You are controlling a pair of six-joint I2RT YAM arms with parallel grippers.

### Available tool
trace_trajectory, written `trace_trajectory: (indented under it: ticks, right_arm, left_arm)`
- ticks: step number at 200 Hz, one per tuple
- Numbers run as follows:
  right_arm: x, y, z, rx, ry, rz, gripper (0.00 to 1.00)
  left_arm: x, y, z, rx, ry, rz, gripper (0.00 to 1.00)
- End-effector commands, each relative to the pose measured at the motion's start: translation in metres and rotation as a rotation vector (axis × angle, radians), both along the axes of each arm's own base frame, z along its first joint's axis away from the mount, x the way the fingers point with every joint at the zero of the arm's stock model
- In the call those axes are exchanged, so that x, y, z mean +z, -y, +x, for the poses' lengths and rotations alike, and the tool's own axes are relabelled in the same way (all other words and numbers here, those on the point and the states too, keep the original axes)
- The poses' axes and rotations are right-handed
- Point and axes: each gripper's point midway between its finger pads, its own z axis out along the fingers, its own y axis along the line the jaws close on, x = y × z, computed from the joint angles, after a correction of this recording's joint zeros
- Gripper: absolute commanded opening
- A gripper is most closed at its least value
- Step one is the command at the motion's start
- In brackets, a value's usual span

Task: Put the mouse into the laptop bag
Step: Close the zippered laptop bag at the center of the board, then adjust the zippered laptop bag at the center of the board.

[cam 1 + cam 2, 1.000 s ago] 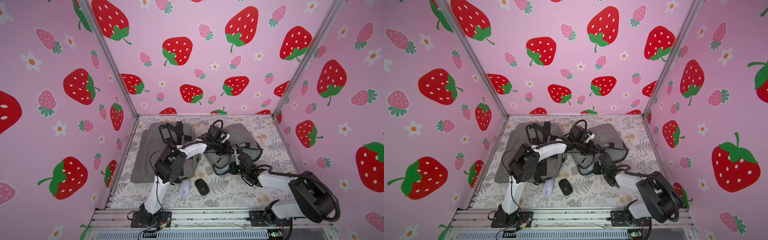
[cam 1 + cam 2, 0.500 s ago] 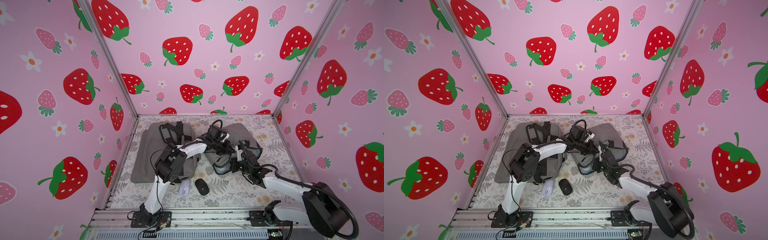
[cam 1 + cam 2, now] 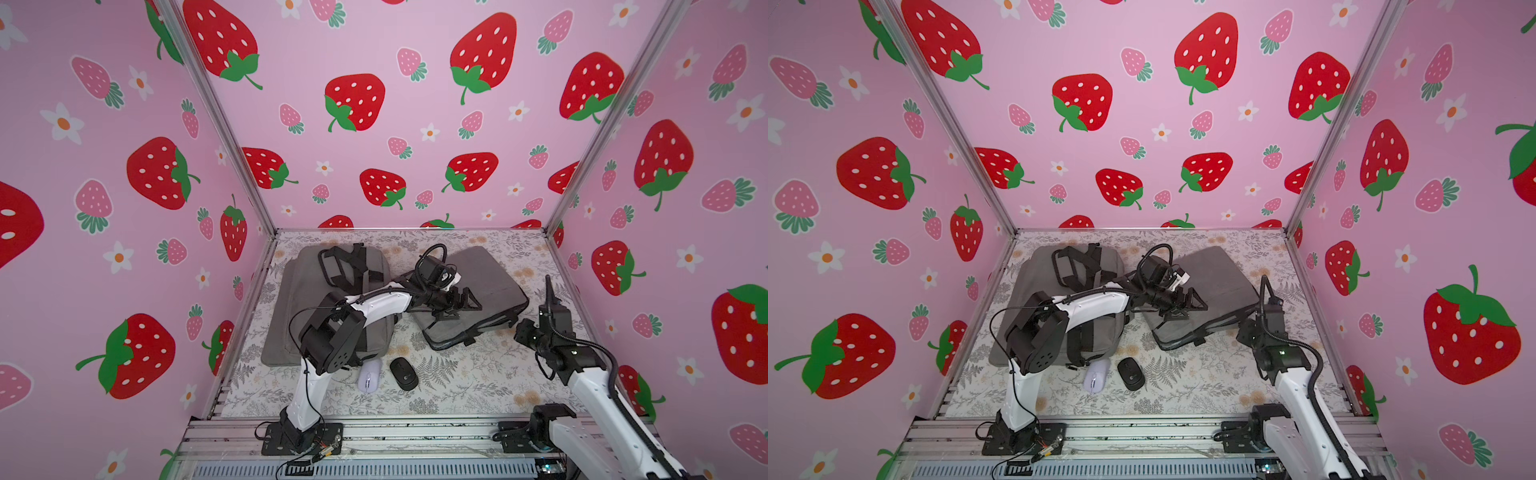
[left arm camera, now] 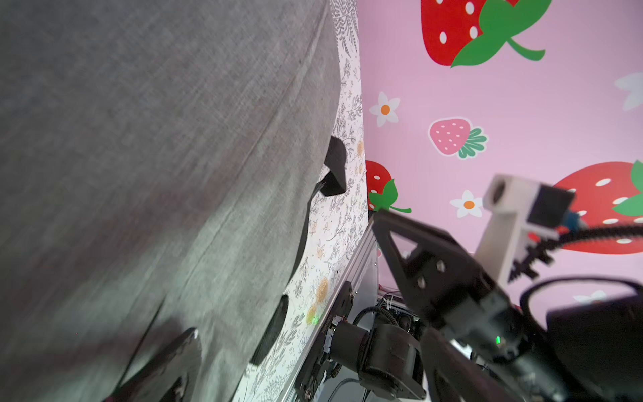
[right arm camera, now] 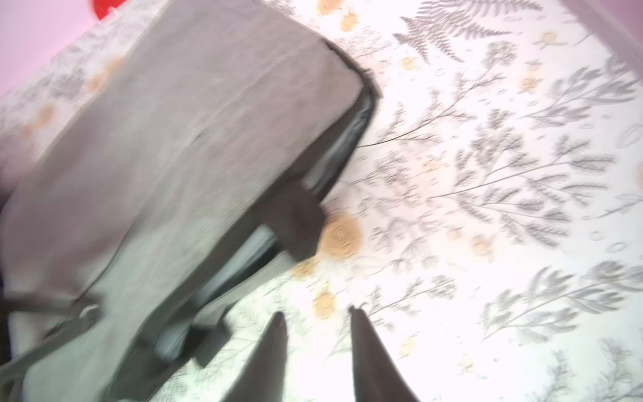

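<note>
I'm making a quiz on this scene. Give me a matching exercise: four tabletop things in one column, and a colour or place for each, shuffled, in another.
1 left-hand mouse
2 right-hand mouse
3 backpack
4 laptop bag

A black
B under the left end effector
C pale lilac
D black shoulder straps on top

Pairs: 1-C, 2-A, 3-D, 4-B

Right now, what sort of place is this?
Probably a robot data-collection booth, not a home: strawberry-print walls on a metal frame, left arm and right arm bolted to a front rail.
</note>
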Motion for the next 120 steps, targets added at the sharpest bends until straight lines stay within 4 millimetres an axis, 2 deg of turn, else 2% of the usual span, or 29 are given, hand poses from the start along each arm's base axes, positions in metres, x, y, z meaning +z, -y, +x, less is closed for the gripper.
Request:
trace_trajectory:
  ticks: [1, 28, 59, 85, 103, 120]
  right_arm:
    - [-0.008, 0.001, 0.018, 0.016, -0.060, 0.110, 0.53]
    - [-0.016, 0.018, 0.048, -0.033, -0.065, 0.138, 0.64]
    - [-0.015, 0.033, 0.083, -0.059, -0.050, 0.136, 0.66]
    - [-0.013, 0.044, 0.109, -0.054, -0.045, 0.099, 0.66]
    - [-0.017, 0.053, 0.125, -0.058, -0.050, 0.077, 0.67]
    - [-0.025, 0.053, 0.144, -0.020, -0.065, 0.092, 0.67]
  left_arm:
    - [0.000, -0.014, -0.019, -0.006, 0.036, 0.095, 0.99]
    - [-0.023, -0.041, -0.038, 0.016, 0.003, 0.227, 0.99]
    - [-0.053, -0.071, -0.058, 0.048, -0.068, 0.342, 0.99]
    - [-0.070, -0.078, -0.068, 0.048, -0.106, 0.375, 0.99]
    - [-0.076, -0.076, -0.068, 0.045, -0.114, 0.377, 0.99]
    - [-0.080, -0.072, -0.067, 0.045, -0.127, 0.369, 0.99]
